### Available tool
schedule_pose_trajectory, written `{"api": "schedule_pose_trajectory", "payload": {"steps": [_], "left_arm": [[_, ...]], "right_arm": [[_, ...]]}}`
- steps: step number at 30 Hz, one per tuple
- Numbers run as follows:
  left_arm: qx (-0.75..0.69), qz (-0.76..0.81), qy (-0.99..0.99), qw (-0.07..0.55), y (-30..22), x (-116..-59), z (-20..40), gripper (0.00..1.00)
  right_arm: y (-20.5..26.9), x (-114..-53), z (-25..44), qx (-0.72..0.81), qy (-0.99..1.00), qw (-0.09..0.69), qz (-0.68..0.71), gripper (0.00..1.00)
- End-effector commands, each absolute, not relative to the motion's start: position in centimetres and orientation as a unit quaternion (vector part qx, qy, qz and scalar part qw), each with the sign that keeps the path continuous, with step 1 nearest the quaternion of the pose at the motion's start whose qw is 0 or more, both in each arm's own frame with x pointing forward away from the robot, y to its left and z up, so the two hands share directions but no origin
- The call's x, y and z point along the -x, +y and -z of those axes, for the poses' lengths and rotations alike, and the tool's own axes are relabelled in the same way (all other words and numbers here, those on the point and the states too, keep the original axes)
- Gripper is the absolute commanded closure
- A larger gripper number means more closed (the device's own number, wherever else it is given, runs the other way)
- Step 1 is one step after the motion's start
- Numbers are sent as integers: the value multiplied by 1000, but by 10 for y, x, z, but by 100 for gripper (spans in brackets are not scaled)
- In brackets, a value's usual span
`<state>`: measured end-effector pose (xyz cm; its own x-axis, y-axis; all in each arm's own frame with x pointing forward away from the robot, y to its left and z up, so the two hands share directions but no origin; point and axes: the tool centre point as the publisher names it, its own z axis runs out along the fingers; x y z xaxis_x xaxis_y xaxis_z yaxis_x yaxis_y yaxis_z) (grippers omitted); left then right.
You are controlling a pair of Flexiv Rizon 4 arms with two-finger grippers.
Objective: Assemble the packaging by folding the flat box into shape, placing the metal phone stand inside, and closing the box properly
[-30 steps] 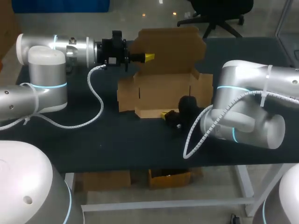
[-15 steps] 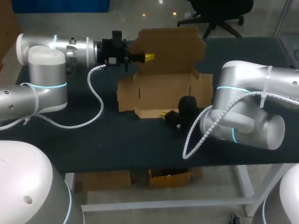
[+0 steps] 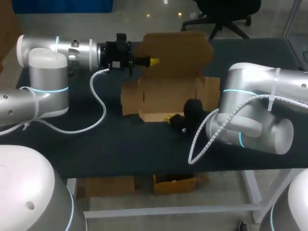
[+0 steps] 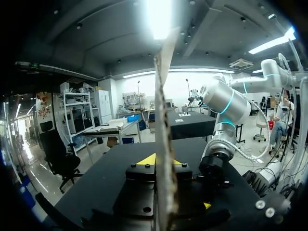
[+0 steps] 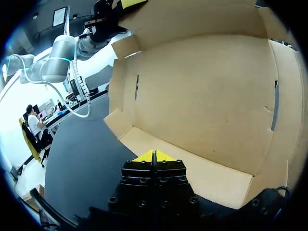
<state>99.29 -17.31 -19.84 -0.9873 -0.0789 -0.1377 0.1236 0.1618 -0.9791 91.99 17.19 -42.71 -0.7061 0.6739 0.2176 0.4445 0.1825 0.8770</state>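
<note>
Stands half-folded at mid-table: box [image 3: 166, 94], back wall up, interior open toward the near side. Rises upright above the back wall, toward the far edge: lid [image 3: 180, 48], its top edge straight and its corners notched.

Pinched at the lid's left edge by left gripper [image 3: 153, 60], reaching in level from the left. From the left wrist, runs edge-on between the two yellow tips, one finger on each face, jaws clamped on the cardboard.

Sits low at the box's near side: right gripper [image 3: 169, 118]. Jaws pressed together tip to tip, holding nothing. Points into the open box [image 5: 202, 96], tips right at the near edge of the low front panel [image 5: 202, 175]; cannot tell whether touching it.

Splay outward at either end: left side flap [image 3: 129, 98] and right side flap [image 3: 211, 89], the latter close beside the bulky right arm [image 3: 250, 110], little gap between them.

Shows a broad strip of black table [image 3: 120, 139] between the front panel and the near edge. More dark surface to the left of the box, crossed by the left arm's white cable [image 3: 98, 103], which loops down near the left side flap. Another open patch beyond the right side flap, toward the far right corner.
</note>
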Motion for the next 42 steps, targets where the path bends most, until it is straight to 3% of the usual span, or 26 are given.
{"api": "schedule_pose_trajectory", "payload": {"steps": [1, 25, 42], "left_arm": [[-9, 646, 759, 89, -170, -976, 195, 100], [-3, 654, 753, 76, -171, -925, 194, 100], [45, 653, 755, 22, -169, -912, 202, 100]], "right_arm": [[175, -919, 433, -369, 759, 114, -524, 100], [175, -919, 433, -369, 759, 114, -524, 100], [175, -919, 433, -369, 759, 114, -524, 100]]}}
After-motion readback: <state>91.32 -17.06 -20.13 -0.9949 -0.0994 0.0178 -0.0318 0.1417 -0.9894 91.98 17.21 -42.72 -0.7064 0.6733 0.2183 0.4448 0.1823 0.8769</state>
